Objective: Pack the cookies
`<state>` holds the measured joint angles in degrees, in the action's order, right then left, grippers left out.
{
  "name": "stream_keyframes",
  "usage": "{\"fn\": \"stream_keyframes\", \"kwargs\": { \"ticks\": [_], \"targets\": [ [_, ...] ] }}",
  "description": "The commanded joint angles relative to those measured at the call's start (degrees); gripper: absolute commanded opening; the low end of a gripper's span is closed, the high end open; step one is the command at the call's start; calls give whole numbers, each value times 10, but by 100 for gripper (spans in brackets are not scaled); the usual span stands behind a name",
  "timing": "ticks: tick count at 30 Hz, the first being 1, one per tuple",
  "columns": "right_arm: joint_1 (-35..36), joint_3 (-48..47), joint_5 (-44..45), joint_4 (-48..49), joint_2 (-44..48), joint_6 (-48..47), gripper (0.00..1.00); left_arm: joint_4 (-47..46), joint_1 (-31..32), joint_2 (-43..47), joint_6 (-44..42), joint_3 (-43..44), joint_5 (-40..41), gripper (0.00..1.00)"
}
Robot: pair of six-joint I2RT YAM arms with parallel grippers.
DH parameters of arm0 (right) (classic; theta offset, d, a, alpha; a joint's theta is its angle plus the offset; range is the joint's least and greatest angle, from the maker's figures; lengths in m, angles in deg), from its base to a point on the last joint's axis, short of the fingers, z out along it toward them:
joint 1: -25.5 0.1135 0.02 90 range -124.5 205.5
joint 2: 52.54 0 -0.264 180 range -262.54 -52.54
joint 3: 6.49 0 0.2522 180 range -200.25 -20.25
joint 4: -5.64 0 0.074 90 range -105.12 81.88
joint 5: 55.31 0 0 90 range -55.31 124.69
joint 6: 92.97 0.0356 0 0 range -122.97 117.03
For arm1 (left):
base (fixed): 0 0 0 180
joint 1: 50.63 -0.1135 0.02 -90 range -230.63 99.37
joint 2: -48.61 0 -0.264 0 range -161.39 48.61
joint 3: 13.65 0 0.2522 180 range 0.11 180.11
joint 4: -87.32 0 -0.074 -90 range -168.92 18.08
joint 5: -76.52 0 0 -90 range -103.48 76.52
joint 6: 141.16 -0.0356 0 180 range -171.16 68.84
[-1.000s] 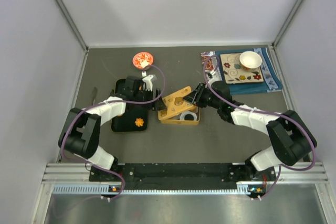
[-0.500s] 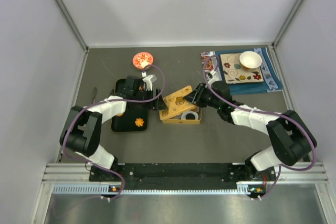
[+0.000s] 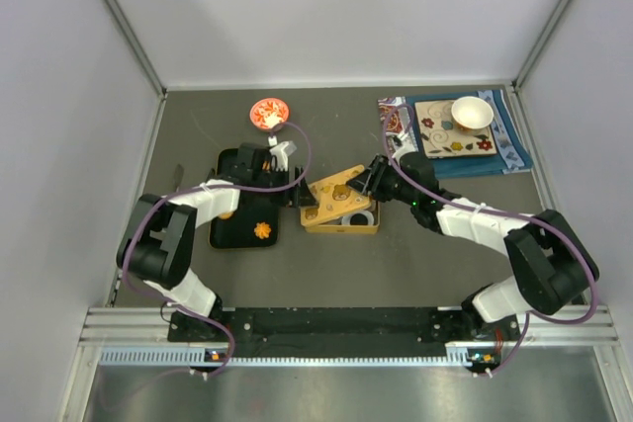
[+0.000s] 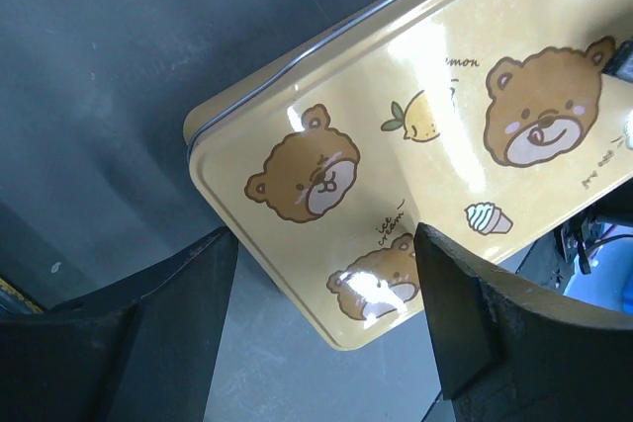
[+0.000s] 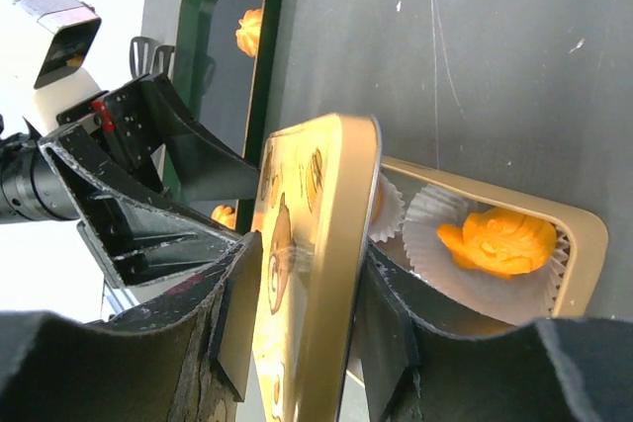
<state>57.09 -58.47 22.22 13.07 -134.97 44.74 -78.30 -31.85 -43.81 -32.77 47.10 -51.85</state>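
A yellow tin [image 3: 348, 223] lies mid-table, with white paper cups inside; one cup holds an orange cookie [image 5: 499, 239]. My right gripper [image 3: 368, 183] [image 5: 307, 284] is opening around the edge of the tin's bear-printed lid [image 3: 334, 188] [image 5: 312, 244], which is tilted over the tin. My left gripper [image 3: 296, 195] [image 4: 321, 333] is open at the tin's left end, with the lid's corner [image 4: 396, 195] between its fingers, not touching. An orange flower-shaped cookie [image 3: 262, 230] [image 5: 251, 31] lies in the black tray [image 3: 226, 236]. Another orange piece [image 5: 225, 215] shows beside my left gripper.
A small red bowl [image 3: 268, 112] with red-and-white bits stands behind the tray. At the back right, a wooden puzzle board [image 3: 442, 135] with a white bowl [image 3: 472, 112] on it rests on a blue cloth [image 3: 514, 155]. Grey walls enclose the table.
Almost nothing. My right gripper and the lid have shifted very slightly. My left arm's elbow has swung a little to the right.
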Motion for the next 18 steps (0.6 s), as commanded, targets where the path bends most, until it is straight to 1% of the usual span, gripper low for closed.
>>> {"fn": "stream_keyframes", "kwargs": {
  "ticks": [1,9,18],
  "targets": [
    [-12,8,15,-1,26,-30,42,-26,-1,-6,3,22,-22,78],
    [-44,24,26,-26,46,-61,43,-20,0,-17,2,36,-27,78],
    [-57,26,34,-38,49,-84,44,-8,1,-28,-5,56,-28,78]
  ]
}}
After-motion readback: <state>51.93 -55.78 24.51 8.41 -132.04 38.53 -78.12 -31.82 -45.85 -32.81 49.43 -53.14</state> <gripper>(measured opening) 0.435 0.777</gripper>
